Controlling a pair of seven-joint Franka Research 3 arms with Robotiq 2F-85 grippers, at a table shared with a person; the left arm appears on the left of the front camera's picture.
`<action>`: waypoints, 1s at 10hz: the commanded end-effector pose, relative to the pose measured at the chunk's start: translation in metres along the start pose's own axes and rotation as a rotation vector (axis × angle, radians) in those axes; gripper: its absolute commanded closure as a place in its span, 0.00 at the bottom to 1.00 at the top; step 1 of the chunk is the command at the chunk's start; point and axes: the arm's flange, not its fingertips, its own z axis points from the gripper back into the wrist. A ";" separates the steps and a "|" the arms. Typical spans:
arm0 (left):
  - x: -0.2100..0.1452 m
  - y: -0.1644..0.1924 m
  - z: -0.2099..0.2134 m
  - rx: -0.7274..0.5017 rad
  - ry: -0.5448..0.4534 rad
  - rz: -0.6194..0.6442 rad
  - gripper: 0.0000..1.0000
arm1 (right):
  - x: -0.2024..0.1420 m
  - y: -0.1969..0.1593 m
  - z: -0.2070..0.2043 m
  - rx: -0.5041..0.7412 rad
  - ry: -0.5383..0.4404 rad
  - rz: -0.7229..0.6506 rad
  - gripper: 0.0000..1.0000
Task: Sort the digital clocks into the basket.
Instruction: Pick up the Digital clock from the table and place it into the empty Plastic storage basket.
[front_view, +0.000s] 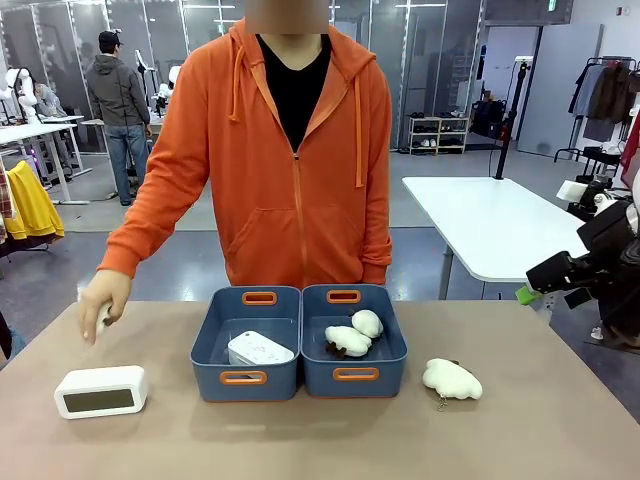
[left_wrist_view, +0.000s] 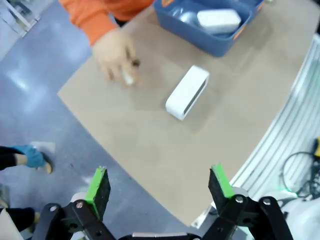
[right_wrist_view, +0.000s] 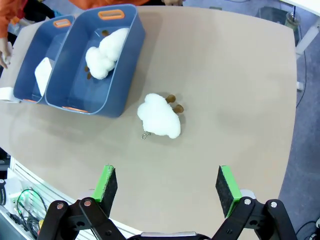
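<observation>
Left gripper (left_wrist_view: 159, 172) was held open and empty, back near the table (left_wrist_view: 150, 135) edge. One clock (left_wrist_view: 187, 92) lay ahead of it on the table, slightly toward its right finger and set diagonally. The second clock (left_wrist_view: 218, 20) was already in the basket (left_wrist_view: 200, 44) farther ahead. A person's hand (left_wrist_view: 115, 55) was seen near the loose clock, ahead-left, so descent was best delayed until it cleared. Wrist roll was judged necessary so the pads closed across the clock's thin depth, not its length. Right gripper (right_wrist_view: 165, 172) was open too, with a plush toy (right_wrist_view: 159, 115) ahead; not needed.
</observation>
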 end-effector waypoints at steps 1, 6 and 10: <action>-0.001 -0.005 -0.006 0.001 0.103 -0.121 0.00 | 0.000 0.001 -0.001 -0.010 0.003 -0.009 0.00; 0.044 -0.035 -0.084 -0.195 0.241 -0.359 0.00 | 0.000 0.001 -0.001 -0.010 0.003 -0.009 0.00; 0.100 -0.082 -0.226 -0.321 0.389 -0.449 0.00 | 0.000 0.001 -0.001 -0.010 0.003 -0.009 0.00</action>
